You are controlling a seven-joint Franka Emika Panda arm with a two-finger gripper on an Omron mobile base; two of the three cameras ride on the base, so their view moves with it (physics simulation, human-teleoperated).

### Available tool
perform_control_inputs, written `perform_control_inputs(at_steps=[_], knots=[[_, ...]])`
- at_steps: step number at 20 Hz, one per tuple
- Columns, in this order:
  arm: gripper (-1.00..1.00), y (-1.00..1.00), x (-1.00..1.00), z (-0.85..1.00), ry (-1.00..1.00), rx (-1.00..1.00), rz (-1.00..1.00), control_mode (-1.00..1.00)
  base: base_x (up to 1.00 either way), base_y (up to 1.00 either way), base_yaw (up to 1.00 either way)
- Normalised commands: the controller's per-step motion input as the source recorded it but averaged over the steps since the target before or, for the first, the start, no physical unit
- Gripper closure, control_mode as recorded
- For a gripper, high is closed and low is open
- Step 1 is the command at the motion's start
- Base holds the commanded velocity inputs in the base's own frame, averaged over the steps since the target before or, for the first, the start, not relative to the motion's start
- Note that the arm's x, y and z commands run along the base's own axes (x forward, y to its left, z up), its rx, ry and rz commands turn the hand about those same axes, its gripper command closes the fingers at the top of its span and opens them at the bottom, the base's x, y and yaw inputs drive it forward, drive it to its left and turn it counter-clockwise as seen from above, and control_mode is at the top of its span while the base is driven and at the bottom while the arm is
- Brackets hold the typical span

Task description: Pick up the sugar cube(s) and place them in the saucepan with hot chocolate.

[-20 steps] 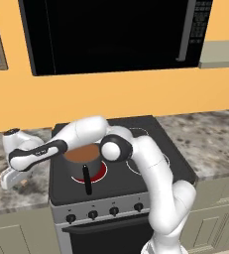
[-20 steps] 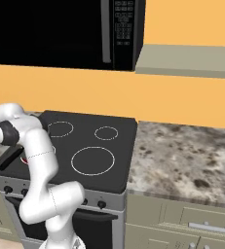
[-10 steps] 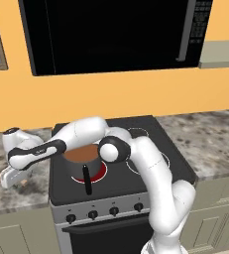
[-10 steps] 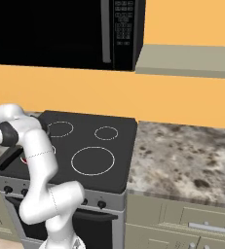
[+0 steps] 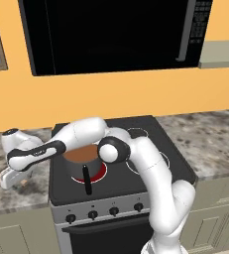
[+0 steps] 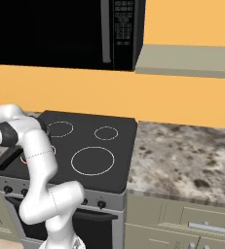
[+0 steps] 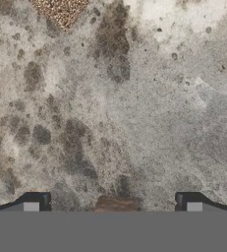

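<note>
sugar cube x1 btw fingers | fingers wide, nothing gripped | saucepan x1 on stove

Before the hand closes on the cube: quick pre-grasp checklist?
1. Hand open, fingers spread wide: ok.
2. Sugar cube between the fingertips in the hand view: ok, though partly cut off at the bottom edge.
3. Hand low over the granite counter, left of the stove: ok.
4. Fingertips low enough to grip: cannot tell.
5. Saucepan upright on the burner, brown liquid inside: ok.
6. Second cube located: cannot tell.
</note>
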Motion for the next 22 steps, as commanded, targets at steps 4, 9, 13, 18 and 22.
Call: perform_control_inputs(at_steps=[4,9,13,18,22], knots=[[-1.00,0.00,-0.08,-0.04,0.00,0.00,0.00,-1.00,0.00,0.00,0.00],[1.00,0.00,-0.05,0.00,0.00,0.00,0.00,-1.00,0.00,0.00,0.00],[1.00,0.00,-0.04,0.00,0.00,0.00,0.00,-1.00,0.00,0.00,0.00],[1.00,0.00,-0.01,0.00,0.00,0.00,0.00,-1.00,0.00,0.00,0.00],[1.00,0.00,0.00,0.00,0.00,0.00,0.00,-1.00,0.00,0.00,0.00]])
